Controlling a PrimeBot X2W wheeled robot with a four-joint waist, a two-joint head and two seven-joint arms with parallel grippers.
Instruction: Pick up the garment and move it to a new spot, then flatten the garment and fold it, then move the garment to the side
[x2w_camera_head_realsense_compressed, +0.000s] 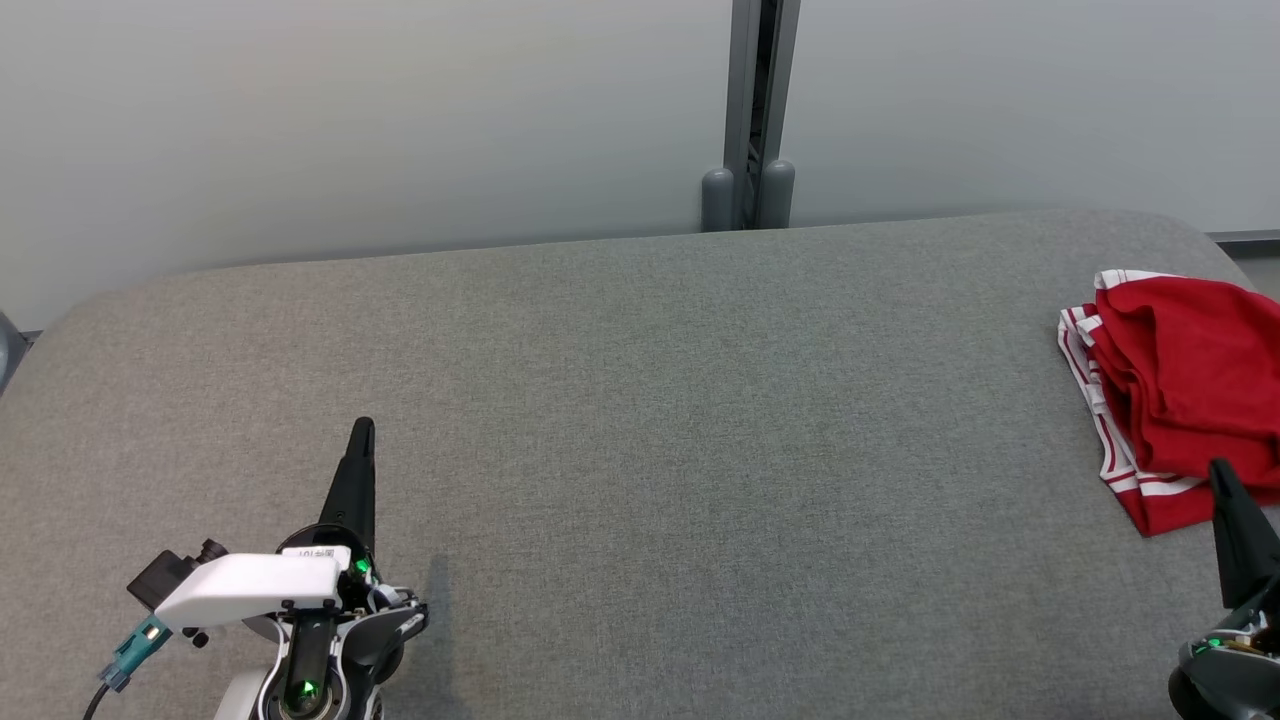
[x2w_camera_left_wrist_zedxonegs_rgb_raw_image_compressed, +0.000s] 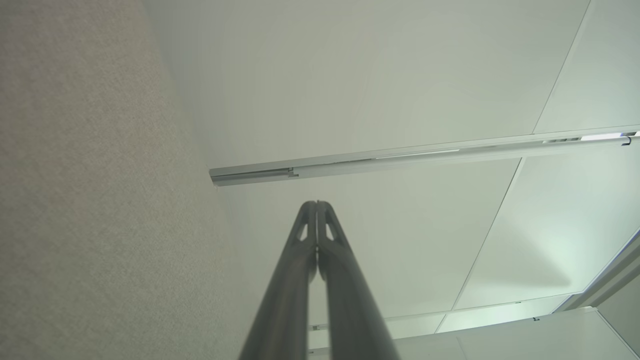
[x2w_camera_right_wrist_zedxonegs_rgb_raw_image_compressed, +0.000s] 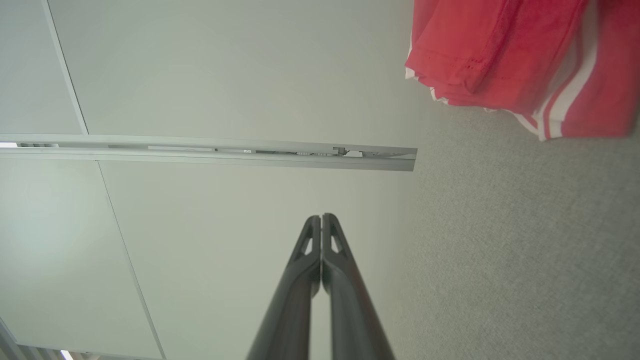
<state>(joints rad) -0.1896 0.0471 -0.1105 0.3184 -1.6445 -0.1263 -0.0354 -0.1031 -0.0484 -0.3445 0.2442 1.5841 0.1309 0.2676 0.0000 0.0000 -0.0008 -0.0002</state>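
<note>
red garment (x2w_camera_head_realsense_compressed: 1180, 385) folded, far right – grippers closed

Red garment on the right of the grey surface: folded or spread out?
Folded, loosely: the red garment lies in a compact pile of overlapping layers, its white-striped edges doubled over, on the grey surface.

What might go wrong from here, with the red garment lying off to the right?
The red garment with white stripes lies bunched in layers; a pinch may catch only the top fold.
It sits near the right end of the grey fabric surface, partly outside the head view, so a pull might drag it off.
The right gripper has its fingers shut; it may push the cloth.
</note>
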